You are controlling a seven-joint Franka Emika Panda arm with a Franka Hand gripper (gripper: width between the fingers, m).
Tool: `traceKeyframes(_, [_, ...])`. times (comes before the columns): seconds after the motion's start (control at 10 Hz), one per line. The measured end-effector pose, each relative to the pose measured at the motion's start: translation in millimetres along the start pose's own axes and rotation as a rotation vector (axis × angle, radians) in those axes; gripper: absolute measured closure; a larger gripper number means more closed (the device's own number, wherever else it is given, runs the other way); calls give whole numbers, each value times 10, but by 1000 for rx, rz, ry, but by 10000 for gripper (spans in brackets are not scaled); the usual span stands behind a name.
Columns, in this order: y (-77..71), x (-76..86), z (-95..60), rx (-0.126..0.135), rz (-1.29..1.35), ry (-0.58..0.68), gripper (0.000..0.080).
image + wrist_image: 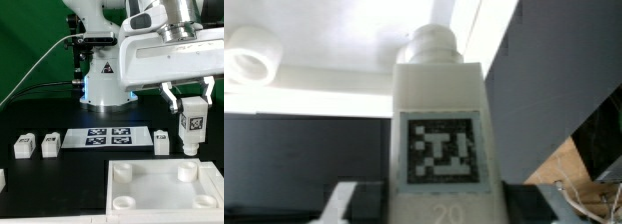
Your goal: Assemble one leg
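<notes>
My gripper (pixel 190 108) is shut on a white leg (pixel 191 128) with a black-and-white tag on its face. It holds the leg upright above the near right part of the large white tabletop panel (pixel 165 205), over the near right corner socket (pixel 186 172). In the wrist view the leg (pixel 441 130) fills the middle, tag toward the camera, its round peg (pixel 434 42) at the far end, and a finger presses each side at its base. Three more legs lie on the black table: two at the exterior view's left (pixel 23 147) (pixel 50 145) and one (pixel 160 140) beside the marker board.
The marker board (pixel 105 137) lies flat behind the panel. The arm's white base (pixel 105 80) stands behind it. The panel has round sockets at its corners, such as the far left one (pixel 122 172). A small white block shows at the exterior view's far left.
</notes>
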State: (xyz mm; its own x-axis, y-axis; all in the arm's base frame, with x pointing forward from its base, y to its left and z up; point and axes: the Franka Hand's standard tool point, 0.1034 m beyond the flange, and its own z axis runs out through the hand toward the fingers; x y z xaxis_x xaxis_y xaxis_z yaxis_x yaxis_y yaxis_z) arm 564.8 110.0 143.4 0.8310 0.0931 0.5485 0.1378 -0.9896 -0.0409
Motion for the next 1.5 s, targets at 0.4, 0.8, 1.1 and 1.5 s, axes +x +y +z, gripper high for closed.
traceKeyframes(0.4, [93,291,242,-11,17,51,508])
traceKeyframes(0.8, [116,268,437,-12,24,43,508])
traceKeyframes(1.1, [93,318,542,-8,25,45,508])
traceKeyframes(1.5, [31,187,659,-3,16,25,508])
